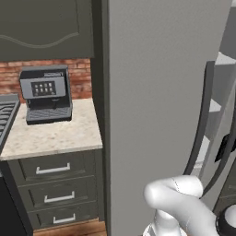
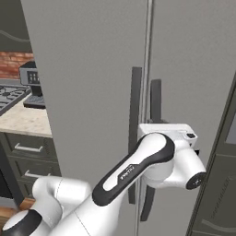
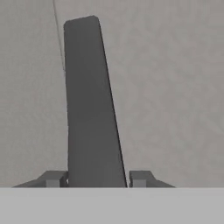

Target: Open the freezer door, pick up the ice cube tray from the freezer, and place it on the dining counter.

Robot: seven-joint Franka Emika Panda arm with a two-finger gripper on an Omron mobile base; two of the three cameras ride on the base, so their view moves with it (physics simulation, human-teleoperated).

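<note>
At the freezer door (image 2: 92,92), the gripper (image 3: 98,179) has its two fingers closed on the dark handle, one on each side. Opening is the step; next it should pull.

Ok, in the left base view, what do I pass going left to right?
Stove grate → coffee machine on the short counter → freezer door → its dark handle.

"FRANKA" on the arm's dark link (image 2: 126,174)
</note>
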